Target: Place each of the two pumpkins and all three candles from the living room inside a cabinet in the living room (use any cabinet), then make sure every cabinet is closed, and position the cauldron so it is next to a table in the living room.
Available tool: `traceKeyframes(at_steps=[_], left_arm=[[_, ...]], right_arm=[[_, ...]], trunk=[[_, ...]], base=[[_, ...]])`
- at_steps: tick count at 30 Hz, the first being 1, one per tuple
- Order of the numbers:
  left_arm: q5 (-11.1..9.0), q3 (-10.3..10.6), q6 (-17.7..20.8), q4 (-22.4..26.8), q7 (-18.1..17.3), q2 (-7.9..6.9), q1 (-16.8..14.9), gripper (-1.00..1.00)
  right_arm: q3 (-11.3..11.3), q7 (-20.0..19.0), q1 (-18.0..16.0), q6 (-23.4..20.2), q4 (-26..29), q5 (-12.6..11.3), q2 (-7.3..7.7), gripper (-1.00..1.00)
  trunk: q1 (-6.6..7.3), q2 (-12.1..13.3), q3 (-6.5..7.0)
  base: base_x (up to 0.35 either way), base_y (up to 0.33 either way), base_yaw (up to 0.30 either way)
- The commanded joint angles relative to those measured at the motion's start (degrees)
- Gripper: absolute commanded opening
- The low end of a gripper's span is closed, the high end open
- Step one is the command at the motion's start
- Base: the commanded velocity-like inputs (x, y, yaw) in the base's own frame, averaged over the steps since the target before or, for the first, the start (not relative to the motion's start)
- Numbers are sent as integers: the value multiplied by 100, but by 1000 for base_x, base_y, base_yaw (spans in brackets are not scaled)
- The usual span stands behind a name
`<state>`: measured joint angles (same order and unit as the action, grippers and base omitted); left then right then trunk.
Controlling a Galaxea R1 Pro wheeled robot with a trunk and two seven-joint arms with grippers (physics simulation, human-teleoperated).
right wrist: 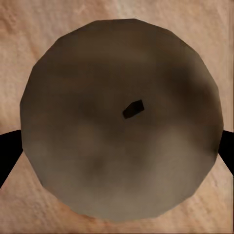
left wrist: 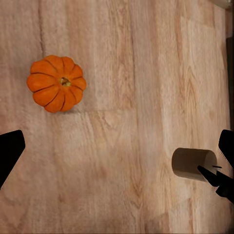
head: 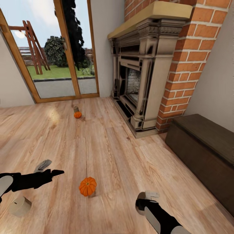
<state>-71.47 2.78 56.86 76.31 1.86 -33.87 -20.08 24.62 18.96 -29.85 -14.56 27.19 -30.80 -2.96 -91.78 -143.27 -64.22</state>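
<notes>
One orange pumpkin [head: 87, 186] sits on the wood floor between my two arms, and it also appears as the pumpkin [left wrist: 57, 83] in the left wrist view. A second pumpkin [head: 77, 114] lies farther off near the glass door, with a candle [head: 75, 109] just behind it. My left gripper [head: 54, 173] [left wrist: 117, 156] is open over the floor, with the candle [left wrist: 192, 164] at my right gripper showing close to one finger in its wrist view. Another beige candle [head: 20, 206] stands at the lower left. My right gripper [head: 148, 197] [right wrist: 117, 151] hangs open right over a candle [right wrist: 122, 122], fingers either side. The dark cabinet [head: 201, 146] stands shut at the right. The cauldron is out of view.
A fireplace surround [head: 143, 81] with a brick chimney [head: 185, 65] stands ahead to the right. The glass door [head: 55, 52] is at the back left. A small grey piece is part of my left gripper. Open wood floor [head: 107, 146] stretches ahead.
</notes>
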Motion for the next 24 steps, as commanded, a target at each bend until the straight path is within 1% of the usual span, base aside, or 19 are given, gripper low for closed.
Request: traceKeyframes(at_steps=[1, 4, 8, 9, 11, 13, 19, 24], left_arm=[[-24, -8, 12, 1, 22, -5, -4, 100], [-25, -29, 12, -1, 24, 0, -3, 100], [-25, -54, 16, -31, 23, -15, -4, 100], [-25, -89, 17, -54, 24, -18, -4, 100], [-30, -238, 22, -144, 25, -23, -4, 100], [-32, -318, 25, -199, 23, -24, -4, 100], [-39, -370, 27, -234, 24, -23, -4, 100], [-34, -377, 27, -239, 25, -30, -4, 100]], right_arm=[[43, 56, -10, -53, 22, -55, 6, -100], [36, -1, -19, -41, 55, -58, 13, -100], [40, -15, -21, -26, 129, -58, 7, -100], [41, -15, -21, -24, 183, -58, 10, -100], [42, -7, -21, -26, 264, -55, 11, -100], [42, -7, -21, -24, 288, -54, 13, -100], [47, -6, -21, -24, 318, -51, 10, -100], [51, -6, -21, -53, 339, -50, 6, -100]], trunk=[[3, 0, 18], [11, 4, 84], [99, 164, 156], [121, 204, 174], [165, 284, 210], [209, 364, 247], [341, 605, 377], [450, 806, 490]], base=[[0, 0, 0], [-89, 24, 0], [-250, 123, 0], [-285, 173, 0], [-288, 198, 0], [-288, 209, 22], [-244, 198, 184], [-50, 45, 235]])
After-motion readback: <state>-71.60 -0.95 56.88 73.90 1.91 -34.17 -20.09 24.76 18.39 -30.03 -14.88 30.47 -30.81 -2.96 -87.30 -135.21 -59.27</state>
